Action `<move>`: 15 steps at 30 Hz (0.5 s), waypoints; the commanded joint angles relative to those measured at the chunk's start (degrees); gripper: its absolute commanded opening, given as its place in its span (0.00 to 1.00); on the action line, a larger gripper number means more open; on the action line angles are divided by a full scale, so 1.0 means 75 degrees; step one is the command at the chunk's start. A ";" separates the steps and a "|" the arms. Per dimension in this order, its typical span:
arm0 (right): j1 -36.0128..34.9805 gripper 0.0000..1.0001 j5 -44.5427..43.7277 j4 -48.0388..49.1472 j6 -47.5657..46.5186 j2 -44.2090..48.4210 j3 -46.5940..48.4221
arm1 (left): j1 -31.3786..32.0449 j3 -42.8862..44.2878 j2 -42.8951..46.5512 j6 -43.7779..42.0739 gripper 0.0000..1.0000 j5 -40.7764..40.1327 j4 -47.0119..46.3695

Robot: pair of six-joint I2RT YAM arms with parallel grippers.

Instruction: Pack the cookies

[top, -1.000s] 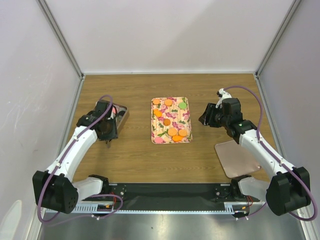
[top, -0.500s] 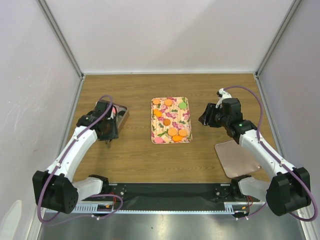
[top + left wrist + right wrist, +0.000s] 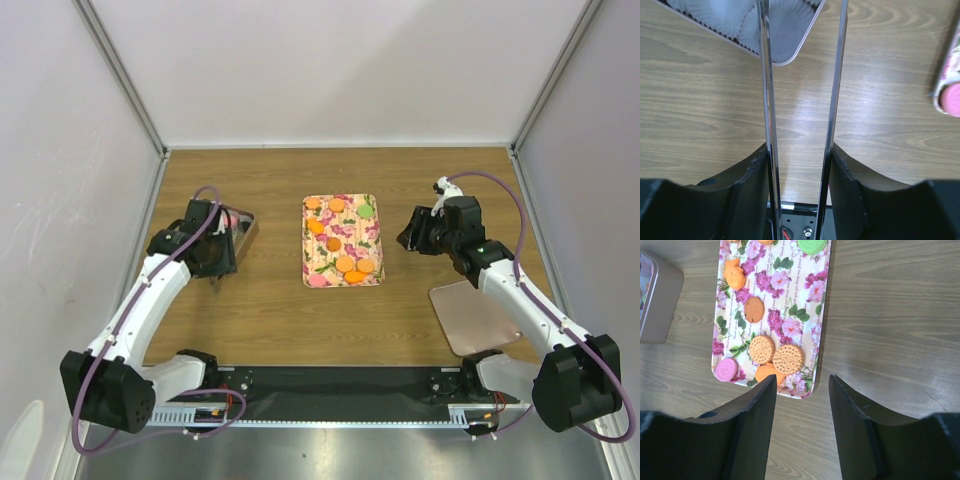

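While flanked by both arms, cookies (mostly orange) on floral tray.

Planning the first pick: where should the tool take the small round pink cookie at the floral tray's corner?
Grip the small round pink cookie across its thin rim, descending from above. It lies flat and alone in the floral tray corner, clear of neighbouring cookies.
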State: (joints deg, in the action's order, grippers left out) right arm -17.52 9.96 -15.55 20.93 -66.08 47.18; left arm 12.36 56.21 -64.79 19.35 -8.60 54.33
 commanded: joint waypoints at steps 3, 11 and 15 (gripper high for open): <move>-0.0043 0.52 -0.0073 0.0175 -0.0048 0.0046 0.0155 | 0.0238 0.0779 0.0389 -0.0132 0.50 0.0245 -0.0036; -0.0032 0.52 -0.0284 0.0128 -0.0083 -0.0095 0.0202 | 0.1688 0.1610 0.0097 0.0173 0.52 -0.0025 -0.0025; -0.0031 0.52 -0.0413 0.0081 -0.0118 -0.0177 0.0225 | 0.2557 0.1799 -0.0325 0.0396 0.52 -0.0072 -0.0270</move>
State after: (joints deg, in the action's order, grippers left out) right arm -17.52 8.38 -15.59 20.86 -66.98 47.18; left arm 28.03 67.13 -65.71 20.43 -8.82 54.37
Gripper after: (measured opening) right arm 0.519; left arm 0.524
